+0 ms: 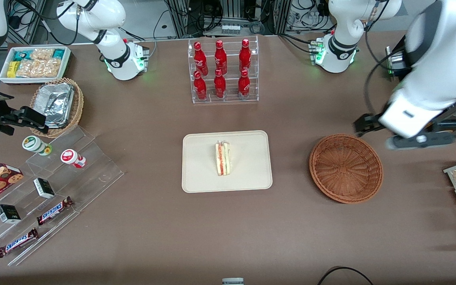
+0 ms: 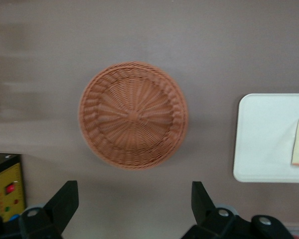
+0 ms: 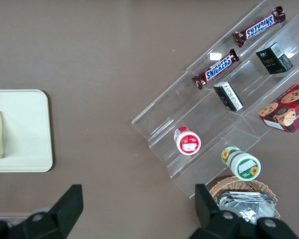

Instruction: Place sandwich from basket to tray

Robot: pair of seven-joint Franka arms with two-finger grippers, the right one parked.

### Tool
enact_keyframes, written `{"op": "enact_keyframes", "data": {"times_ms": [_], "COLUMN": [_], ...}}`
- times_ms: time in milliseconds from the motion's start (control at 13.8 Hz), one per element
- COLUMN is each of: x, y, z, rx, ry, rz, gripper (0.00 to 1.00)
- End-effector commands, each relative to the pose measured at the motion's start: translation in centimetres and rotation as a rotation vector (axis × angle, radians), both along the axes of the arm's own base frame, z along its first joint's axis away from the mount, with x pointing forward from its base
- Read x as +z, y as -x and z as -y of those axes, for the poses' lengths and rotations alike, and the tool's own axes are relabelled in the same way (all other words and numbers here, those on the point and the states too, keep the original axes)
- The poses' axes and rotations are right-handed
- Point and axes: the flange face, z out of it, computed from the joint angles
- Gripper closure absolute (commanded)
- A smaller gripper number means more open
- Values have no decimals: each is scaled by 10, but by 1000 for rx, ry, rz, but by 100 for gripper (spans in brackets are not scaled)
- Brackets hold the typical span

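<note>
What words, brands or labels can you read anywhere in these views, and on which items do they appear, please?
"SNICKERS": on each of the two chocolate bars on the clear stepped shelf.
Red bottles: white script, too small to read.
Small dark boxes, round-lidded cups, cookie box, snack packets: print not legible.
Sandwich, tray, basket: no text.
The pincer hangs open above the table beside the basket, unmarked.

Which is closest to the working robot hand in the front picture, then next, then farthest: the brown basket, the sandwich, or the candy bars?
The open gripper hangs above the table at the working arm's end.
1. Basket: right beside the gripper, nothing in it.
2. Sandwich: on the tray, mid-table.
3. Candy bars: on the clear stepped stand at the parked arm's end.
</note>
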Motion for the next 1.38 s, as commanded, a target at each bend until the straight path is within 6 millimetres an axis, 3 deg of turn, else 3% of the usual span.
{"op": "enact_keyframes", "data": {"times_ms": [0, 362, 435, 870, 1304], "x": [17, 8, 9, 27, 32], "y": [22, 56, 54, 26, 25], "z": [-30, -55, -62, -63, -65], "rx": [-44, -33, -27, -83, -76], "ry": [24, 21, 23, 22, 22], "rz": [-15, 18, 20, 58, 57], "gripper": [0, 0, 0, 0, 0]}}
